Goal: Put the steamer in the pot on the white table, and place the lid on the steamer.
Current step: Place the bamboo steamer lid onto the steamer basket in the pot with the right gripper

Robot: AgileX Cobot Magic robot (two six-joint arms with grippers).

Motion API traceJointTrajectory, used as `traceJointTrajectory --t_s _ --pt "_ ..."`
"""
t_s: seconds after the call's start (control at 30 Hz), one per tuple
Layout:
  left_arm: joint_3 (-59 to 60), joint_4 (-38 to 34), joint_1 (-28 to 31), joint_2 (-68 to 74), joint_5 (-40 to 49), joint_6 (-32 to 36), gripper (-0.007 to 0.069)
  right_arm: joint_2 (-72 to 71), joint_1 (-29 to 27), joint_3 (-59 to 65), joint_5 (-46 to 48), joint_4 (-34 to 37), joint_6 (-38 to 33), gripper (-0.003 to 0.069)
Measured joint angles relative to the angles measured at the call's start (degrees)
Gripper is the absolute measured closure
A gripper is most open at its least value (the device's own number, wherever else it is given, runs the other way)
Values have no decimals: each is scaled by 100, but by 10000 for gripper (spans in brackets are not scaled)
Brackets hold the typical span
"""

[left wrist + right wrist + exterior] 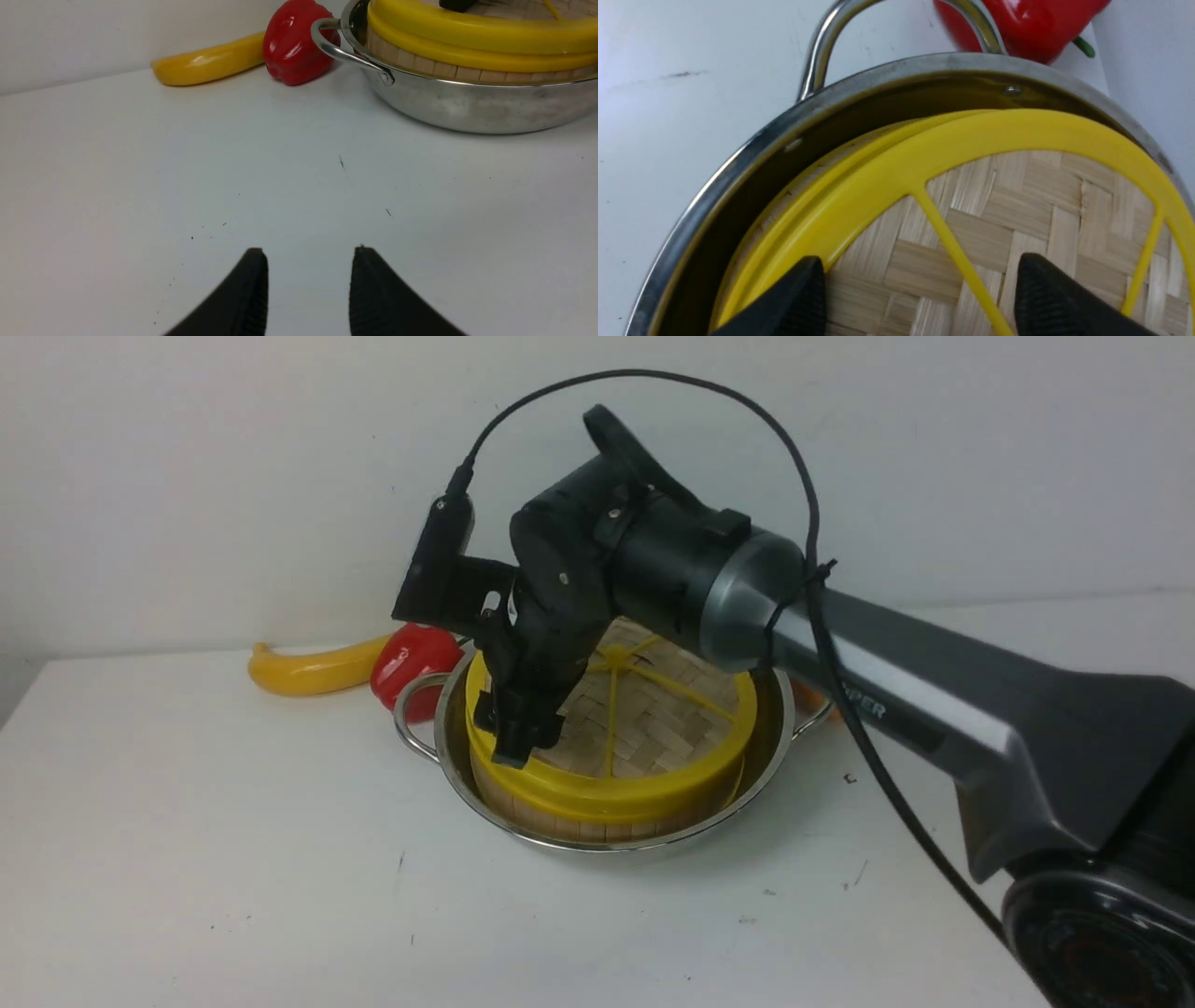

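The shiny pot (767, 747) stands on the white table (233, 859) with the steamer (560, 823) inside it. The woven lid (653, 719) lies on the steamer, its yellow rim a little off-centre over the steamer's rim. My right gripper (518, 747) hangs open over the lid's left edge. In the right wrist view the gripper (920, 270) straddles a yellow spoke of the lid (1017, 186), inside the pot's rim (738, 158). My left gripper (309, 252) is open and empty over bare table, short of the pot (467, 107); it is out of the front view.
A red pepper (411, 663) and a yellow banana-shaped fruit (308, 672) lie by the back wall, right beside the pot's left handle (411, 719). Something orange (810, 695) peeks out behind the right handle. The right arm and its cable reach over the pot.
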Motion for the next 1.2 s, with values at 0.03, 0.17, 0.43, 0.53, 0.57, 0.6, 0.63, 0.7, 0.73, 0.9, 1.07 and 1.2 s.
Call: traceJointTrajectory --t_s 0.03,0.17,0.43,0.53,0.57,0.6,0.63,0.7,0.73,0.9,1.07,1.2 --pt "0 0 0 0 0 0 384 0 22 0 0 -84 43 127" --pt "0 0 0 0 0 0 384 -96 41 11 75 -176 515 134" --pt "0 0 0 0 0 0 384 -1101 48 18 -492 -236 1480 285" --pt "0 0 0 0 0 0 384 -1572 48 18 -597 -455 1845 396" --pt "0 0 0 0 0 0 384 -1702 48 18 -589 -525 1933 426" --pt "0 0 0 0 0 0 384 -1823 48 18 -555 -575 2034 465" --pt "0 0 0 0 0 0 384 -1908 48 18 -510 -606 2103 501" --pt "0 0 0 0 0 0 384 -2097 48 18 -298 -650 2179 567" --pt "0 0 0 0 0 0 384 -2158 48 13 -166 -673 2193 592" --pt "0 0 0 0 0 0 384 -2314 48 13 275 -722 2345 658" --pt "0 0 0 0 0 0 384 -2693 48 18 339 -905 2728 665" --pt "0 0 0 0 0 0 384 -3291 48 18 396 -1343 3365 664"
